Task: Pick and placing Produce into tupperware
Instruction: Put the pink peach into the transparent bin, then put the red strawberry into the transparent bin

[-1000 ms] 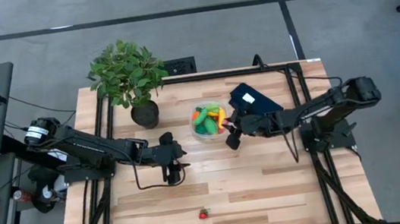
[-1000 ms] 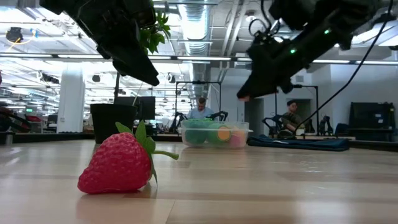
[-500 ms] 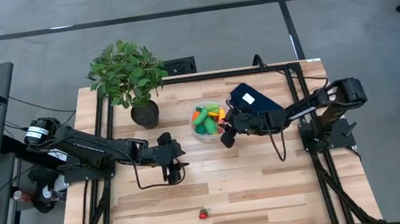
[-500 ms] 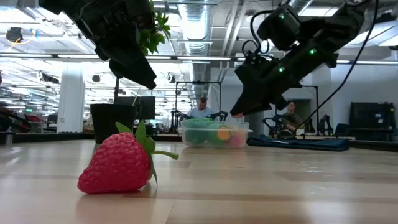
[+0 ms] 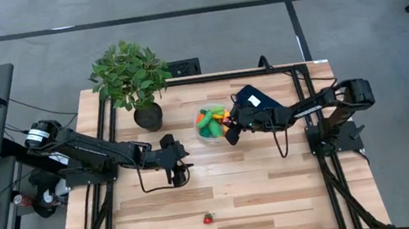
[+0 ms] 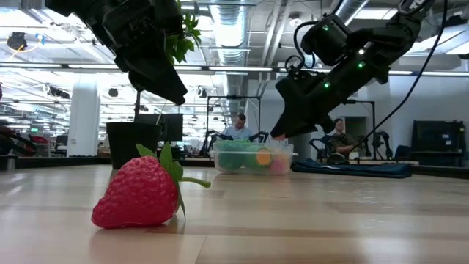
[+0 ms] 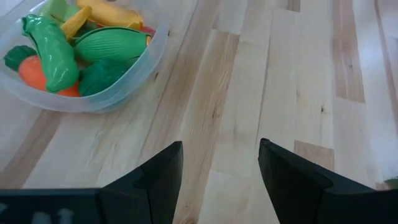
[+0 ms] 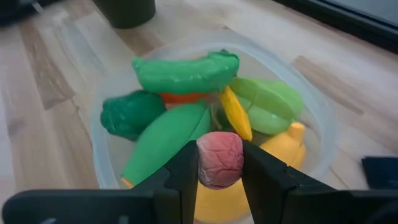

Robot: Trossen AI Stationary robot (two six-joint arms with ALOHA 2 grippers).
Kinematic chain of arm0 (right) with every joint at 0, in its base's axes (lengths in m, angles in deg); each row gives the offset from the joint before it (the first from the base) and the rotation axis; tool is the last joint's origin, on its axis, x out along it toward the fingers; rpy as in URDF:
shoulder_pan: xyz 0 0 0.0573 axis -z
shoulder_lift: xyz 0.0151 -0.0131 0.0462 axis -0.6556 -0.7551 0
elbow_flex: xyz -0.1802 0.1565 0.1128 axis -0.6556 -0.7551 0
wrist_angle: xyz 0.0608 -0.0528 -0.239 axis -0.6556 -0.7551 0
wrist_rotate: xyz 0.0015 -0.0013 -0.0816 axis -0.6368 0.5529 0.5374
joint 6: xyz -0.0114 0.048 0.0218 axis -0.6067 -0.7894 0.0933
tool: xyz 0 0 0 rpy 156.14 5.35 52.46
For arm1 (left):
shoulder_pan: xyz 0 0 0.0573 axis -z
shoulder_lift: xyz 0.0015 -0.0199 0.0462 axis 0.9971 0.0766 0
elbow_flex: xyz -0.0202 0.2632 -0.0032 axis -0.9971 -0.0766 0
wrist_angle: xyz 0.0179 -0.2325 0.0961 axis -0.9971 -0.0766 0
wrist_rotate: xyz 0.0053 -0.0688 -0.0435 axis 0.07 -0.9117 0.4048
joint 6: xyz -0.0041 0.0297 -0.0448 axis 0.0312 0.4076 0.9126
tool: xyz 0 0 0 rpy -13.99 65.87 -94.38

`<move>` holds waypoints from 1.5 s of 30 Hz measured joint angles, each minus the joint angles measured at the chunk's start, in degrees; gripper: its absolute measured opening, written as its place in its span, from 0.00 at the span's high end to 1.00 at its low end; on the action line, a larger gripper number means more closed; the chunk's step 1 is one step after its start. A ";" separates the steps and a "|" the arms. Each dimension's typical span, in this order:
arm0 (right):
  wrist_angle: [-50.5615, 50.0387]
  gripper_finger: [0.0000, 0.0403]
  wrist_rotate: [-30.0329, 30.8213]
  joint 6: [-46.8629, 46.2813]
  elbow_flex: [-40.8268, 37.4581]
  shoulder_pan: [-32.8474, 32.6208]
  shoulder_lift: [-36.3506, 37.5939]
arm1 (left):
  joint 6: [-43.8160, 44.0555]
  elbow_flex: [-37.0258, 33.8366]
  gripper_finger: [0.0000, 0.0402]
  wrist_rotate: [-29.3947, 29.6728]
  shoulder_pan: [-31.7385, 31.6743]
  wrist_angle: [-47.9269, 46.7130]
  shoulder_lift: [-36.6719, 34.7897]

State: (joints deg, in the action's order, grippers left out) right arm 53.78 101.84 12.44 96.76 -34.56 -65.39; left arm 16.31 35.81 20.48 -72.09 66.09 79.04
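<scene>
A small pink-red piece [image 8: 219, 158] was held pinched in the right tool [image 8: 219, 163], just over the tupperware [image 5: 213, 123], which was filled with green, orange and yellow produce [image 8: 186, 74]. The left tool [image 7: 219, 163] was held half open and empty above the surface [image 5: 276, 192]. A strawberry [image 6: 139, 193] was left apart, near the surface's front edge.

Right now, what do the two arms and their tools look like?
Both arms are dark, nearly black, jointed links on black frame bases. A black cable loops beneath each. The left tool and right tool each end in two flat, dark, wedge-shaped fingers. Small green lights dot the right arm in the low view.
</scene>
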 joint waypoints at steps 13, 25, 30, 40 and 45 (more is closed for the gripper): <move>3.60 0.54 -1.87 0.02 0.00 0.49 0.00 | -0.02 -0.02 0.51 1.97 0.00 0.00 0.00; -11.80 0.45 -17.35 1.46 -0.02 -2.14 8.98 | 2.11 -0.04 0.51 -17.77 1.27 -3.21 0.00; -20.96 0.45 -19.80 1.51 -0.02 -6.55 17.31 | 6.12 -0.04 0.51 -18.82 5.42 -2.33 0.00; -37.14 0.45 -19.83 -3.30 -0.01 -17.56 28.80 | 3.93 -0.04 0.51 -9.87 10.89 0.93 0.45; -39.67 0.45 -19.68 -6.27 -0.02 -23.36 29.81 | 4.20 -0.04 0.51 -9.08 11.23 1.51 3.13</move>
State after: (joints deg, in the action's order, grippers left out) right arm 14.11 82.15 6.17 96.74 -57.92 -35.58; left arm 20.51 35.76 11.40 -60.86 67.60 82.17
